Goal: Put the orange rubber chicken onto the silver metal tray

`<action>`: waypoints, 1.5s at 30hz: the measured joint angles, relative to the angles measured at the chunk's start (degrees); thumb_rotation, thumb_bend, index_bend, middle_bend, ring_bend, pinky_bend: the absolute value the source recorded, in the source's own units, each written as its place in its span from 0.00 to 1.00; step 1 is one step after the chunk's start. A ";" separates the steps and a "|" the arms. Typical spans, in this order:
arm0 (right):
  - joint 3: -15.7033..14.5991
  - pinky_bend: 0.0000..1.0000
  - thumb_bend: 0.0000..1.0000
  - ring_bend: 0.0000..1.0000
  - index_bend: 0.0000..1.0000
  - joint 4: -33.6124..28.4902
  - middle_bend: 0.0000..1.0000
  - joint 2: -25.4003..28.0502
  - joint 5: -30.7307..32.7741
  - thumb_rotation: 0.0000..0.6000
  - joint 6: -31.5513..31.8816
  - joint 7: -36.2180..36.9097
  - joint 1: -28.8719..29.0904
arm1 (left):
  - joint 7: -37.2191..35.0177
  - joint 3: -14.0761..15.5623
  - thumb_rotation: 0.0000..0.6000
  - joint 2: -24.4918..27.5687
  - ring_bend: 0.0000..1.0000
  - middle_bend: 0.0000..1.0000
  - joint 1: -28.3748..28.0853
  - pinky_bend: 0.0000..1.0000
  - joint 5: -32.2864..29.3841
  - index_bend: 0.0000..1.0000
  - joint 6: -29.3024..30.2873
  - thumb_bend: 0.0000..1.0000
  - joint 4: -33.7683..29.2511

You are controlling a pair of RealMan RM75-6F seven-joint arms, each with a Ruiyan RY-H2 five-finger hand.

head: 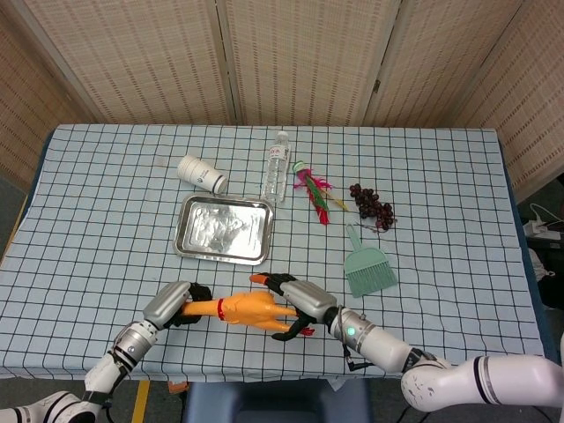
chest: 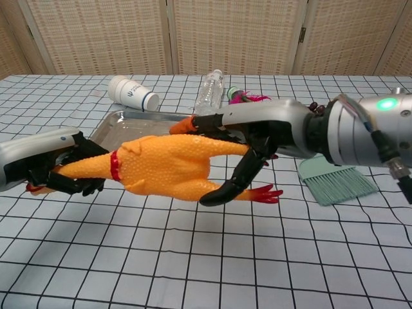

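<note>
Orange rubber chicken [chest: 168,168]: held lengthwise near the front edge of the checked tablecloth [head: 106,220], head and neck to the robot's left, red feet to its right; it is lifted clear of the cloth.
Left hand [chest: 45,168]: dark fingers closed around the chicken's neck, just beyond the red collar; holding it.
Right hand [chest: 248,151]: fingers spread wide at the chicken's tail end, one arching over the back, another curving under the legs; they seem loose about the body rather than clamped.
Silver metal tray [head: 187,238]: rectangular, apart from the chicken, toward the table's middle.
Stack of white paper cups: on its side just behind the tray
</note>
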 measured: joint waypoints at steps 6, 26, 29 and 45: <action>1.64 0.00 0.12 0.00 0.00 -1.46 0.00 3.50 -7.05 1.00 -1.58 8.88 -3.48 | -1.85 -1.21 1.00 0.91 0.46 0.69 -0.51 0.46 -1.92 0.90 -1.21 0.72 0.95; 1.35 0.00 0.12 0.00 0.00 2.89 0.00 17.24 -37.04 1.00 12.34 44.05 -14.53 | 4.81 -9.73 1.00 -4.91 0.47 0.69 -10.78 0.46 -17.34 0.90 -12.66 0.72 15.07; -0.10 0.00 0.12 0.00 0.00 5.53 0.00 17.73 -38.75 1.00 12.88 47.95 -14.28 | 7.82 -10.13 1.00 -6.40 0.47 0.69 -12.37 0.46 -19.76 0.90 -13.72 0.72 18.99; -6.63 0.00 0.12 0.00 0.00 16.60 0.00 14.26 -42.36 1.00 13.00 60.46 -8.99 | 17.50 -12.38 1.00 -13.17 0.47 0.67 -18.86 0.45 -24.69 0.88 -15.87 0.70 34.64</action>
